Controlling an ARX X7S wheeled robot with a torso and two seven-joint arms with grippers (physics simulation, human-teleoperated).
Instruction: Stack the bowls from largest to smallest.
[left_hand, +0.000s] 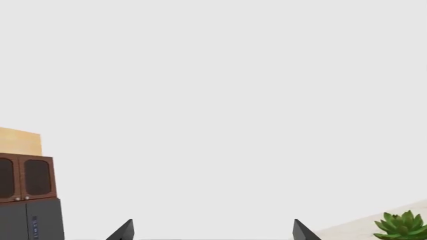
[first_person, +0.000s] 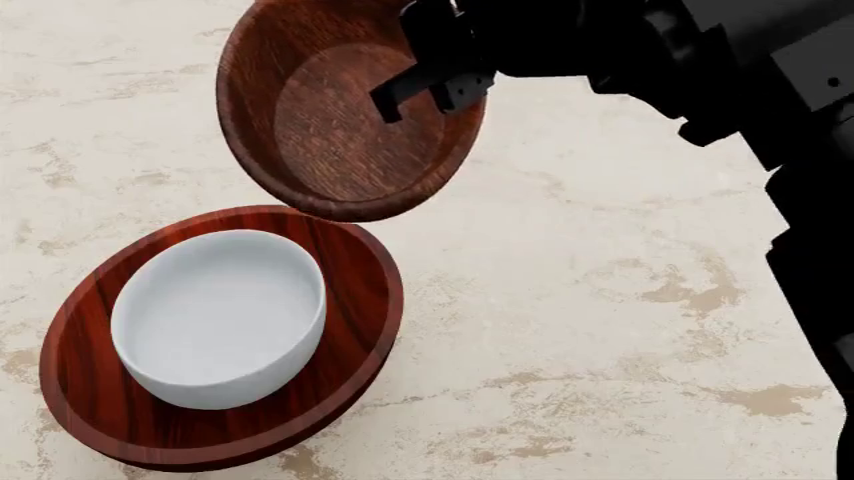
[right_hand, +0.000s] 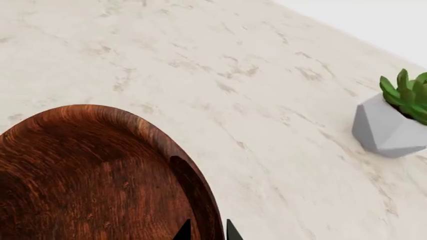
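— On the pale marbled worktop (first_person: 601, 330), how far along is the stack?

— Two of three are done: the plain white mid-sized bowl (first_person: 220, 315) sits inside the large shallow glossy reddish wood bowl (first_person: 350, 330). The small deep dark-brown wood bowl (first_person: 320, 120) is left, held tilted in the air just beyond them.

— And the arms?

— The right end effector (first_person: 430, 92) reaches in from the right, pinching that bowl's rim. The left end effector (left_hand: 212, 231) points at a blank wall, fingers spread, holding nothing.

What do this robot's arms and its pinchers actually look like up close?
In the head view the right arm is matte black and blocky, built of angular housings, ending in the right gripper with short, squared dark fingers. The left gripper shows only two dark grey pointed fingertips. No cables, labels or markings are visible.
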